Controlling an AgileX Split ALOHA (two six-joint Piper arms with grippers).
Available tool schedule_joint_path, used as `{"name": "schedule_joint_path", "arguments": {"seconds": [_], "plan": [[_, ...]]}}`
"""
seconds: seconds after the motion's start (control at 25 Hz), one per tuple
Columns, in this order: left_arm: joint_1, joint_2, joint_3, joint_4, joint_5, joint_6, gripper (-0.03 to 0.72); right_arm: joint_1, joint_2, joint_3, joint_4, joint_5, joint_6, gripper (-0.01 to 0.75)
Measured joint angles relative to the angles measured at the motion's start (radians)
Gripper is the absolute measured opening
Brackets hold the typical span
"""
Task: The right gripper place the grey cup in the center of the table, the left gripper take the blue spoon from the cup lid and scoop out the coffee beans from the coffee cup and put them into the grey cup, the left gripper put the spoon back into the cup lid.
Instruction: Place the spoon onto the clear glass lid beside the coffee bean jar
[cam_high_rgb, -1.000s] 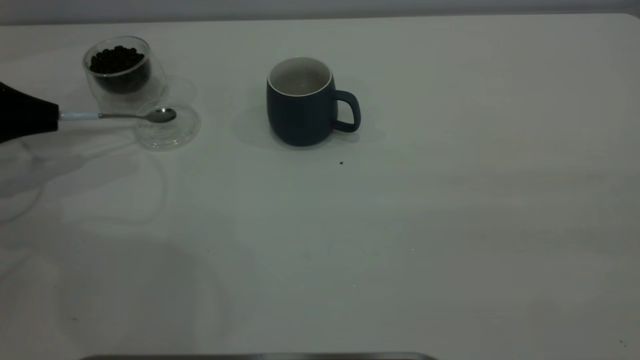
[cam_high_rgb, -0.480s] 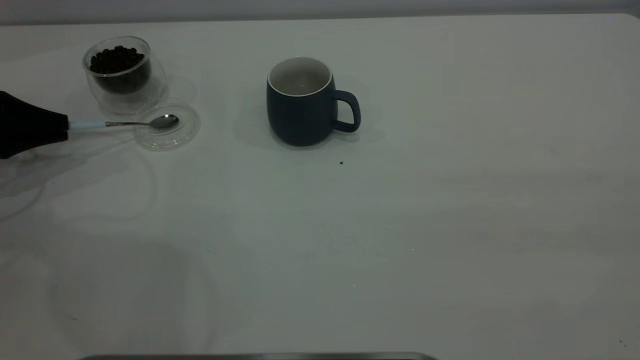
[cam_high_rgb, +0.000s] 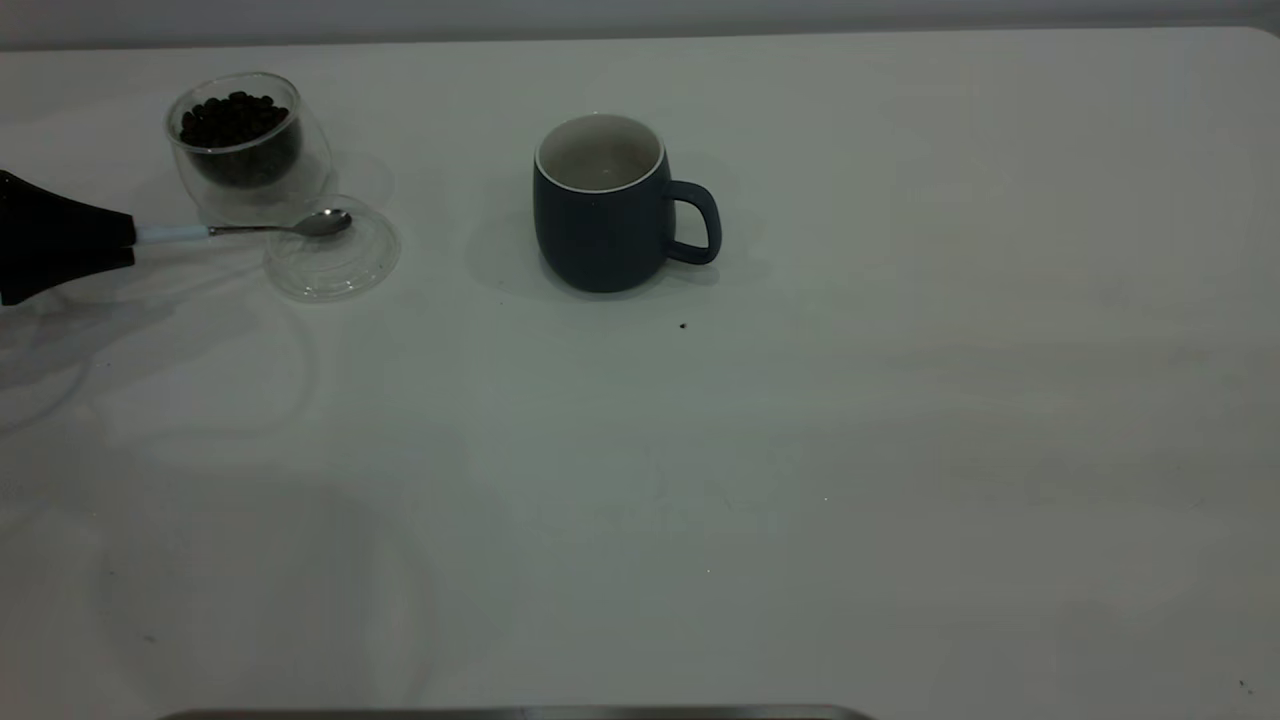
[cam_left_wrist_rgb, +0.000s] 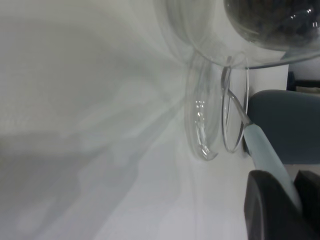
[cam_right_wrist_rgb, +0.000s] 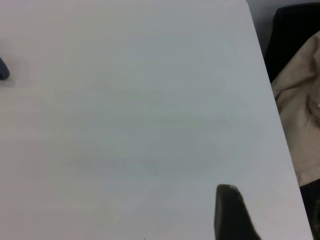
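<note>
While my left gripper (cam_high_rgb: 118, 238) pinches the blue spoon (cam_high_rgb: 250, 229) by its handle, the bowl hangs over the cup lid (cam_high_rgb: 333, 251) ahead on the white table (cam_high_rgb: 800, 450); the coffee cup (cam_high_rgb: 240, 145) stands just beyond, the grey cup (cam_high_rgb: 610, 205) farther out.

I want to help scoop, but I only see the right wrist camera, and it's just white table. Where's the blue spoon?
Observer: The left pincer grips the blue spoon by its pale handle, far left in the outside view.
Operator: Is it over the beans?
Observer: No. Its bowl hangs over the far edge of the cup lid, beside the coffee cup that holds the coffee beans.
Operator: Any beans in the mug?
Observer: None show. The inside of the grey cup looks plain white.
</note>
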Motion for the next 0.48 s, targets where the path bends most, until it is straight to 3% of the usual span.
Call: {"name": "schedule_joint_path", "arguments": {"seconds": [0.48], "plan": [[-0.067, 0.000, 0.000, 0.000, -0.014, -0.015, 0.131, 0.000, 0.000, 0.000, 0.000, 0.000, 0.000, 0.358]]}}
